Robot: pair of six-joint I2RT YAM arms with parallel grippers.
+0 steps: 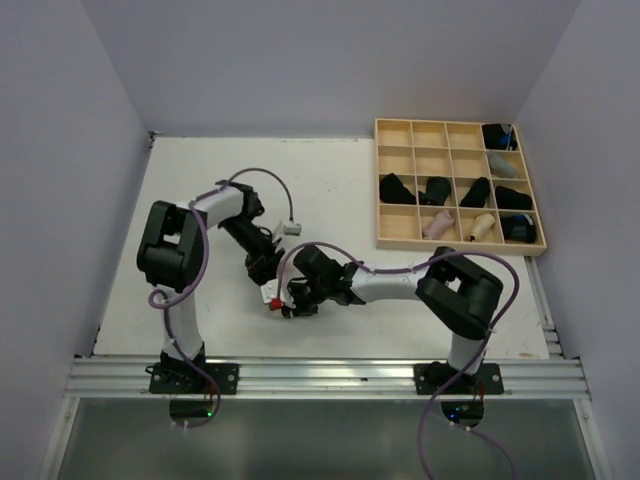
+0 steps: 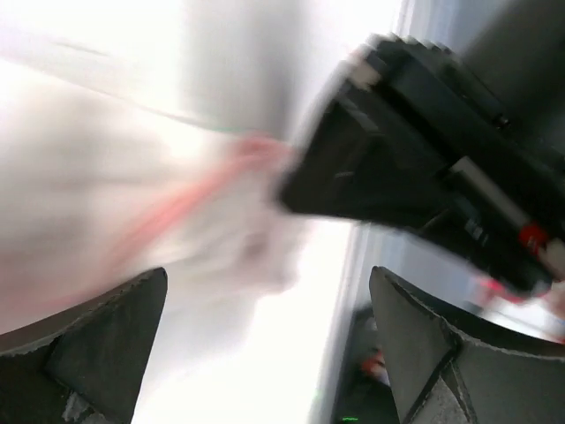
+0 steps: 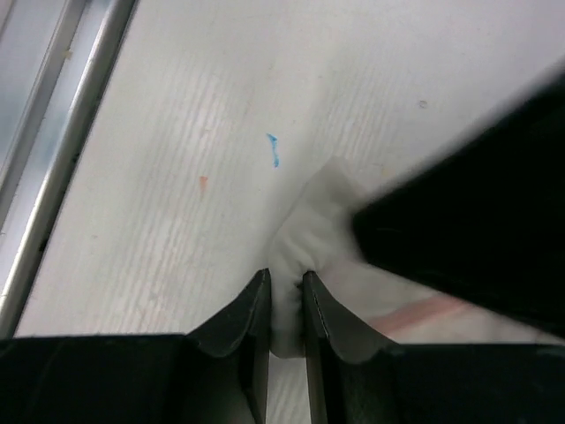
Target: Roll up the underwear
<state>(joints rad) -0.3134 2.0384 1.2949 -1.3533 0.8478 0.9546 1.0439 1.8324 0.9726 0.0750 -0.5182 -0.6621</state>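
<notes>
A whitish underwear [image 3: 322, 221] with a pink edge lies on the white table. My right gripper [image 3: 285, 278] is shut on a bunched fold of it at its near corner. In the top view that gripper [image 1: 287, 306] sits low at the table's front middle, and the left gripper [image 1: 262, 264] is just behind it. In the left wrist view the left gripper [image 2: 269, 272] stands wide open above the blurred cloth [image 2: 168, 203], holding nothing. The black body of the right gripper [image 2: 424, 150] fills the upper right of that view.
A pale wooden grid tray [image 1: 378, 190] stands at the back right. It holds several black rolls [image 1: 397, 188] and a few pale ones [image 1: 437, 224]. A metal rail [image 1: 330, 375] runs along the near table edge. White walls enclose the left, back and right sides.
</notes>
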